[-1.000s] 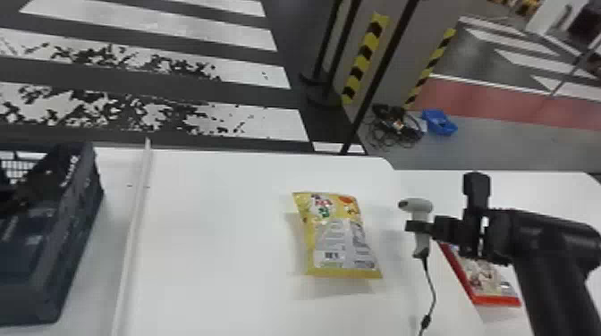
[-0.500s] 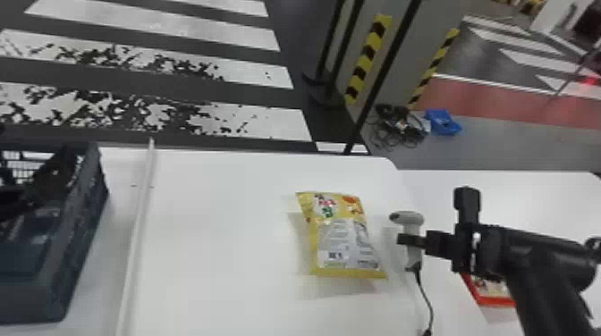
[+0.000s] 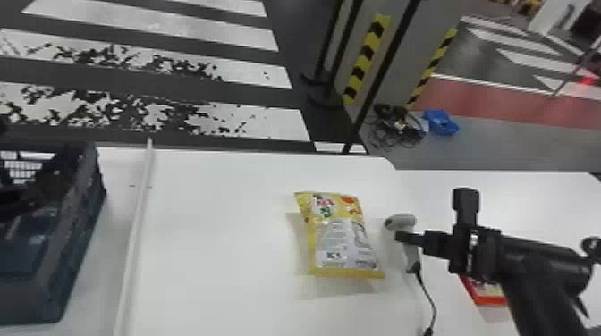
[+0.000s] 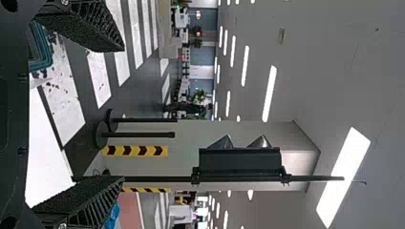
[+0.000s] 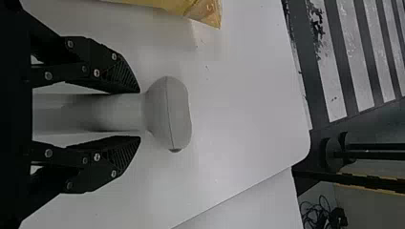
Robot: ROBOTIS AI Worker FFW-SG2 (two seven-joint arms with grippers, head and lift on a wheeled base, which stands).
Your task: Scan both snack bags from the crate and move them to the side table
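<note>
A yellow snack bag (image 3: 342, 237) lies on the white table with its barcode side up; its edge (image 5: 205, 12) also shows in the right wrist view. My right gripper (image 3: 402, 237) is just right of that bag, shut on the grey scanner (image 3: 412, 254). In the right wrist view the gripper (image 5: 138, 114) has its fingers along both sides of the scanner's handle, below the rounded head (image 5: 169, 114). A red package (image 3: 487, 292) on the side table is partly covered by the right arm. My left gripper (image 3: 47, 185) is over the dark crate (image 3: 82, 196); in the left wrist view, the gripper (image 4: 124, 114) stands open and empty.
A white raised strip (image 3: 138, 223) runs between the crate and the yellow bag. The scanner's cable (image 3: 429, 295) trails to the near edge. The white side table (image 3: 536, 201) adjoins on the right. Posts stand on the floor beyond.
The right gripper has moved left, carrying the scanner closer to the yellow bag. More of the red package is covered by the right arm. The left gripper stays by the crate.
</note>
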